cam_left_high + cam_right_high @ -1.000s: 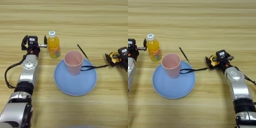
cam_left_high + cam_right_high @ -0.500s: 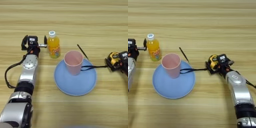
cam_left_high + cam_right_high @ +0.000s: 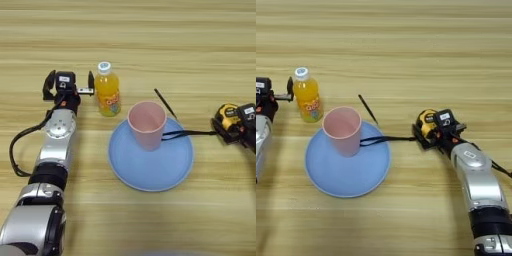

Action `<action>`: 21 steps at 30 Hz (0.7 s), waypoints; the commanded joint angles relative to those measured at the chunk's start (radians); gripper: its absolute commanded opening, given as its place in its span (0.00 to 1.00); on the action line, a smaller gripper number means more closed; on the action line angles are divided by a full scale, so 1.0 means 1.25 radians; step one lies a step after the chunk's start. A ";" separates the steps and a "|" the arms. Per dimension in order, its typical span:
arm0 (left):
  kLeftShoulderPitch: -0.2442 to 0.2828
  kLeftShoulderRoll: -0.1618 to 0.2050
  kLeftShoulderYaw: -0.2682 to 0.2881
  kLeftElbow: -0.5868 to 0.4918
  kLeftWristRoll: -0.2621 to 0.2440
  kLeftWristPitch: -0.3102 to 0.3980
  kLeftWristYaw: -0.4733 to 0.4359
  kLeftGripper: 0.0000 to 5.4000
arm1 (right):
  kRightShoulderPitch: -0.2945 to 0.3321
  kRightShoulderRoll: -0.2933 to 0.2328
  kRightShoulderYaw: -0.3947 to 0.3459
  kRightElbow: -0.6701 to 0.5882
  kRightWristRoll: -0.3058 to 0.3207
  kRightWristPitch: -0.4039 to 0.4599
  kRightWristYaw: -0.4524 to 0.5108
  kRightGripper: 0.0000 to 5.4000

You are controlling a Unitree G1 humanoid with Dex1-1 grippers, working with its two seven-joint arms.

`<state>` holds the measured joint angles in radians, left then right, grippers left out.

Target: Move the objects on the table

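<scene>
A small orange juice bottle (image 3: pixel 107 93) with a white cap stands upright left of centre. Just left of it my left gripper (image 3: pixel 70 78) is open, with its right finger beside the bottle and nothing between the fingers. A pink cup (image 3: pixel 147 124) stands on the far part of a blue plate (image 3: pixel 150 167). At the right lies the yellow-black tape measure (image 3: pixel 427 124). Its black strap (image 3: pixel 387 139) trails left to the cup's base and on behind the cup. My right gripper (image 3: pixel 432 132) is shut on the tape measure, black fingers on either side of its case.
The light wooden table (image 3: pixel 150 45) stretches bare beyond the bottle and the cup. My left forearm (image 3: pixel 56 145) lies along the left side, with a black cable looping beside it. The right forearm (image 3: pixel 478 185) comes in from the lower right.
My right gripper has come down and towards the tape measure and now grips it. The bottle, cup, plate and left arm have stayed where they were.
</scene>
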<state>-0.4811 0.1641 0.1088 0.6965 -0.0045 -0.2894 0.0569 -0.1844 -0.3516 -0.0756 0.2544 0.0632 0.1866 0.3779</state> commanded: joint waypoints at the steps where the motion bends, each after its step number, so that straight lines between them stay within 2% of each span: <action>1: 0.001 -0.002 -0.004 -0.006 0.008 0.011 0.001 1.00 | -0.009 -0.006 -0.014 0.015 0.002 0.010 -0.014 0.86; 21: 0.002 -0.002 -0.005 -0.006 0.009 0.013 0.002 1.00 | -0.036 -0.028 -0.042 0.065 -0.018 -0.014 -0.062 0.85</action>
<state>-0.4811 0.1643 0.1089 0.6966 -0.0045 -0.2893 0.0569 -0.2128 -0.3627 -0.1177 0.3208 0.0501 0.1684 0.3124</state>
